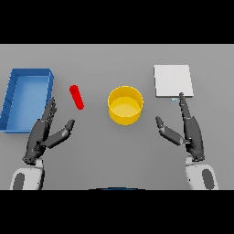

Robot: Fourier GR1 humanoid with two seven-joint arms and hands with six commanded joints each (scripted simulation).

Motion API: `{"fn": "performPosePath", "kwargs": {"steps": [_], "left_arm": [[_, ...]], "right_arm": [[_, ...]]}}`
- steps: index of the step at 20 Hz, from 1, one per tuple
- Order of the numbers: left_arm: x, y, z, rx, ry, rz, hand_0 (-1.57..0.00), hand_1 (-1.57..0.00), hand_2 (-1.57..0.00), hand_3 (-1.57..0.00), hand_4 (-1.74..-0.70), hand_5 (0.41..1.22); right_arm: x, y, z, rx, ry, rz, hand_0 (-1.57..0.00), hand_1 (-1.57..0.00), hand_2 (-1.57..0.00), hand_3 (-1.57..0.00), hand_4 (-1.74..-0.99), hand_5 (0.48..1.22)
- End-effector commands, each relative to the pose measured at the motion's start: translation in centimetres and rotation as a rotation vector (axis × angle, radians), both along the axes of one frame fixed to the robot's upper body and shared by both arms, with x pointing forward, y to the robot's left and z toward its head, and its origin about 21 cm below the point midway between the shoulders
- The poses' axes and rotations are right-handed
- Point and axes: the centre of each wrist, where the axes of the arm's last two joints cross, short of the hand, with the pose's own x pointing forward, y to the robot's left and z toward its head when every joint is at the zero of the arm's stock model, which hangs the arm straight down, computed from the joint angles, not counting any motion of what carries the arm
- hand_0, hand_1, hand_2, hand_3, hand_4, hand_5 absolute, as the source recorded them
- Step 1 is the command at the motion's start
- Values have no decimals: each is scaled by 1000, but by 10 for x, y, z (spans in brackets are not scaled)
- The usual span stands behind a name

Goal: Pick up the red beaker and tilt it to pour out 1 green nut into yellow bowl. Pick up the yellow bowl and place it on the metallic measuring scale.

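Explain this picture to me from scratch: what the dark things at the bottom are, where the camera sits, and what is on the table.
The camera looks down from the robot's head at a grey table. The two dark shapes are its hands on white and grey arms: the left hand and the right hand, both open and holding nothing. On the table lie a blue tray at far left, a small red beaker beside it, a yellow bowl in the middle, and a flat pale square, the measuring scale, at right.

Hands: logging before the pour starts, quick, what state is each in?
Left hand: open, holding nothing.
Right hand: open, holding nothing.
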Motion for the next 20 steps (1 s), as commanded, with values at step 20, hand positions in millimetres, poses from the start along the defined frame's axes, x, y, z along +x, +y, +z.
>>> {"fn": "performPosePath", "kwargs": {"steps": [20], "left_arm": [[101,-24,-33,76,21,-31,1,1,1,1,-1298,691]], "right_arm": [[-2,-2,0,31,-23,20,1,1,1,1,-1272,644]]}}
